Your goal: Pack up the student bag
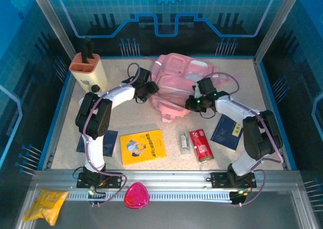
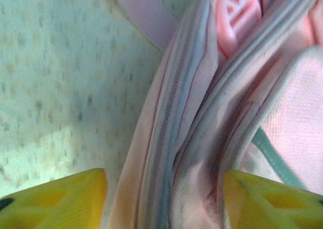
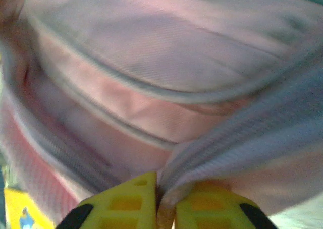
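**A:** Right gripper [image 3: 164, 188] first: the jaws are squeezed nearly together, with a fold of pink fabric pinched between them.

**B:** That fabric is the student bag [image 1: 176, 80]. From above, the clamp sits at about five o'clock on the bag's outline.

**A:** Over to the left gripper [image 2: 164, 181]. Its jaws stand apart, with the bag's zipped rim running up between them.

**B:** Whether that rim touches either jaw, I cannot tell. From overhead, this one is at the bag's nine o'clock edge.

**A:** The bag itself lies at twelve o'clock on the table [image 1: 126, 119], flat and rumpled.

**B:** At six o'clock from it, a yellow book [image 1: 144, 147], a small bottle [image 1: 184, 143] and a red packet [image 1: 202, 145] lie in a row. A dark blue booklet [image 1: 226, 131] is at four o'clock.

**A:** And a knife block [image 1: 88, 71] stands upright at ten o'clock on the table.
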